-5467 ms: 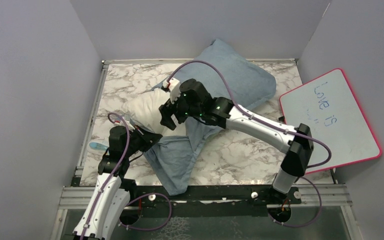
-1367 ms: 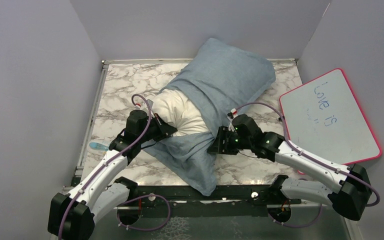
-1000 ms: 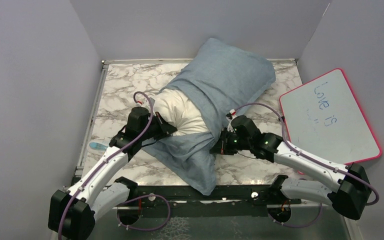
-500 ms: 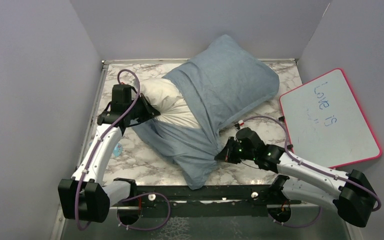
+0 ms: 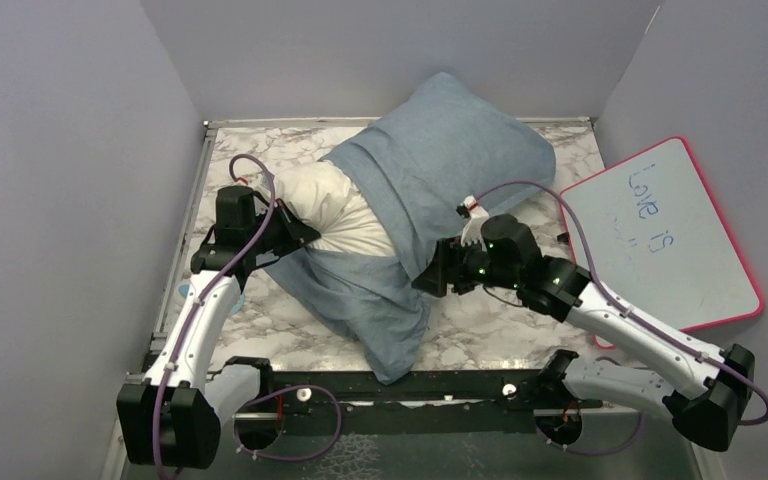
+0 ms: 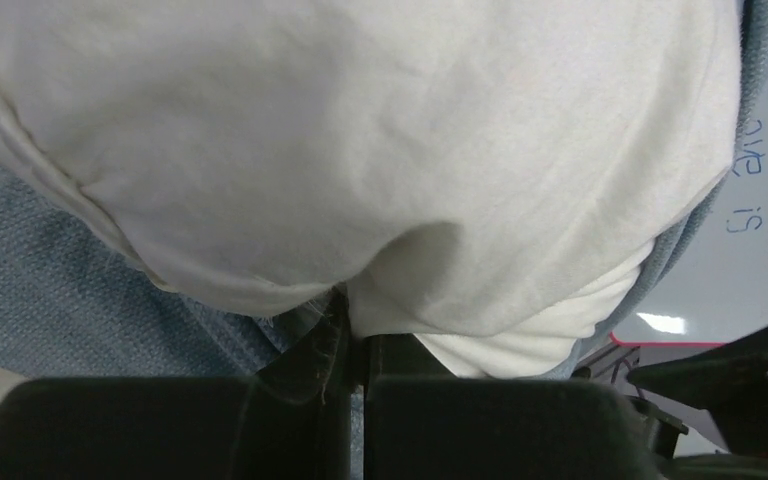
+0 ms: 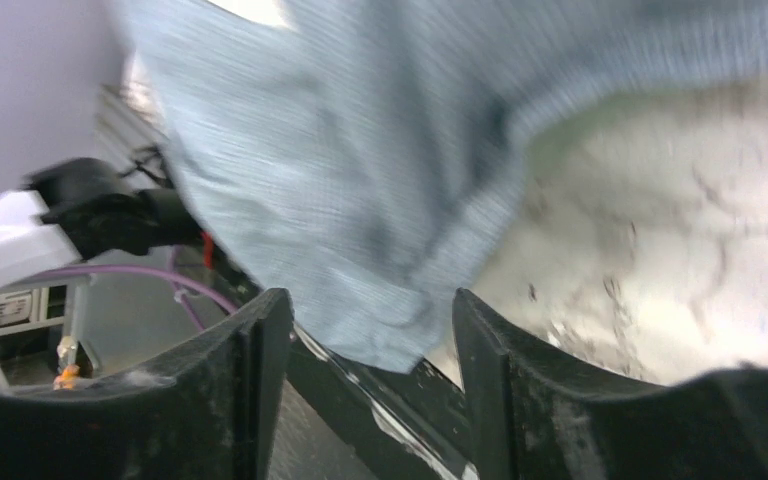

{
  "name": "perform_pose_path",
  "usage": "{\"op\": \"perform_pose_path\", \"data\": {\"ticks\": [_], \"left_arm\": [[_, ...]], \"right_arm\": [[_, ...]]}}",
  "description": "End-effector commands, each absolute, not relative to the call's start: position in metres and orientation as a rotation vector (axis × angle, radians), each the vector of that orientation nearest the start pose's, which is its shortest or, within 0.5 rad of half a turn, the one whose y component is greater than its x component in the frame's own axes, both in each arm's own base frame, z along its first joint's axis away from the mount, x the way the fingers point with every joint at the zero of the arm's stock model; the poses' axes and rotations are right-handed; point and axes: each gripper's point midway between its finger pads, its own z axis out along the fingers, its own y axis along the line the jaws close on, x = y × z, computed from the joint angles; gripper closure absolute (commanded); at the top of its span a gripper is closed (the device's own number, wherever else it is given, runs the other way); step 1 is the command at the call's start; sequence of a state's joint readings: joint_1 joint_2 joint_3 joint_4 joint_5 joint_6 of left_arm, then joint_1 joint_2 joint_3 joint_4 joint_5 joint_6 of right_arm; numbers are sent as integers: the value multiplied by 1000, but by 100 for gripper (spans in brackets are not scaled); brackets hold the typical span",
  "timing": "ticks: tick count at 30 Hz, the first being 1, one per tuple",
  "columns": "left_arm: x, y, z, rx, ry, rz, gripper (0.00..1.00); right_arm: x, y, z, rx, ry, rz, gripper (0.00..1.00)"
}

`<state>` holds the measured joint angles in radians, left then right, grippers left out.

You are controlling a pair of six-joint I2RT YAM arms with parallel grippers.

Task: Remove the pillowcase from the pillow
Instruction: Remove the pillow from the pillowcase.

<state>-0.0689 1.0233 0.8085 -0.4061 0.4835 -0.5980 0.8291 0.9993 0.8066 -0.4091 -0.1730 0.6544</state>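
Top external view: nearest the arms, the slack open end of the pillowcase (image 5: 390, 300) lies before the pillow (image 5: 345, 215) on the marble surface (image 5: 480, 335). The left gripper (image 5: 303, 233), fingers clamped on the pillow's bared white end, probably anchors it. The right gripper (image 5: 427, 282), fingers apart, is clear of the cloth at the pillow's right. The pillow's far end is sheathed, and a whiteboard (image 5: 660, 240) right of it may crowd the pull.

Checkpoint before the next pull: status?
Left gripper shut on the pillow, bare end. Right gripper open at the pillowcase edge. Pillowcase covers most of the pillow. Whiteboard beside the right arm.
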Motion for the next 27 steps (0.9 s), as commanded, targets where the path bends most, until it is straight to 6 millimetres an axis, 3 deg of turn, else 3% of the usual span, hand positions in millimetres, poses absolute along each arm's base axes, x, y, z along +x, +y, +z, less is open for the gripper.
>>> {"op": "perform_pose_path", "data": {"ticks": [1,7,10,15,19,23,27], "left_arm": [[287,-132,218,-248,2125,-965,100],[284,-137,225,-225,2110,-973,100],[281,-138,227,-216,2105,-983,100],[278,-141,228,-210,2106,-993,100],[278,-142,230,-206,2103,-998,100],[281,-142,229,-216,2108,-991,100],[287,-140,223,-253,2130,-977,100]], "right_arm": [[178,289,242,-637,2081,1037,31],[191,355,259,-870,2022,1176,31],[203,377,252,-952,2030,1159,31],[215,402,232,-1039,2063,1104,31],[214,408,210,-1095,2098,1071,31],[175,414,190,-1249,2134,1137,42],[110,424,190,-1443,2055,1292,60]]}}
